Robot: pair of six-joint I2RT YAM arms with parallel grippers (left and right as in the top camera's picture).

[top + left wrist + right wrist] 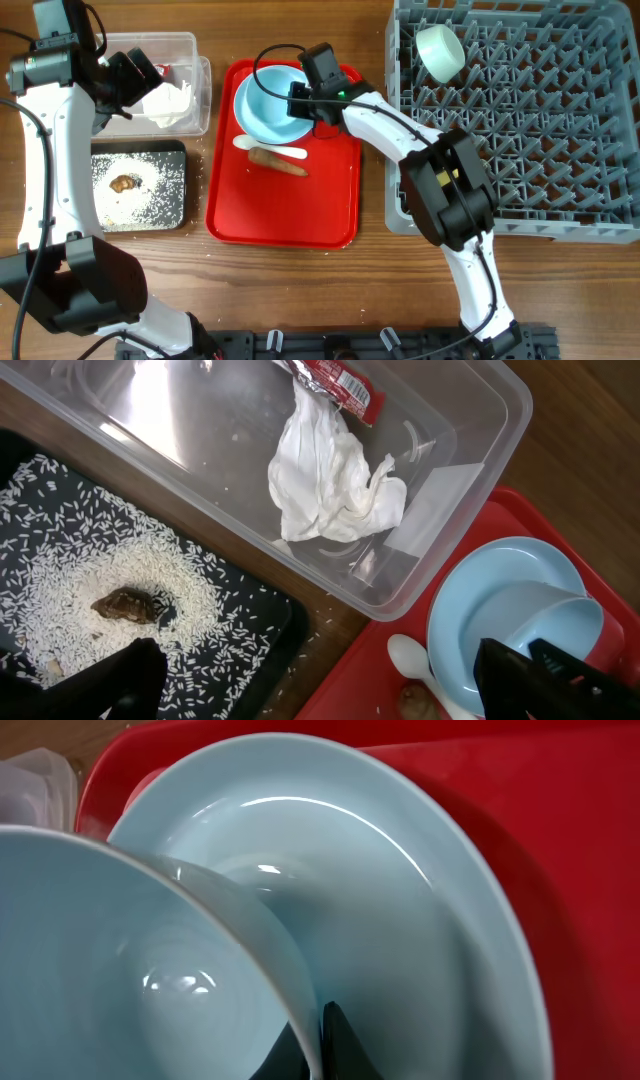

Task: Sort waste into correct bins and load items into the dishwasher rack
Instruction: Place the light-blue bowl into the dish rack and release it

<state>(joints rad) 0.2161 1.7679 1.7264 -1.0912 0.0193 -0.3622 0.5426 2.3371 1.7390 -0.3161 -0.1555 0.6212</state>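
My right gripper (300, 100) is shut on the rim of a pale blue bowl (130, 950), tilted over the pale blue plate (255, 122) on the red tray. A white spoon (265, 148) and a brown sausage stick (278, 160) lie just in front of the plate. My left gripper (140, 75) is open and empty above the clear tub (195, 45), which holds the white napkin (335, 485) and the red-and-white wrapper (335, 382). The black tray (178, 150) holds white crumbs (140, 200) and a brown lump (125, 605). A second pale bowl (440, 50) lies in the grey rack (520, 120). The yellow cup is out of view.
The flat red serving tray (290, 210) lies between the bins on the left and the rack on the right. A few crumbs lie on the wooden table (200, 170) between the black tray and the red tray.
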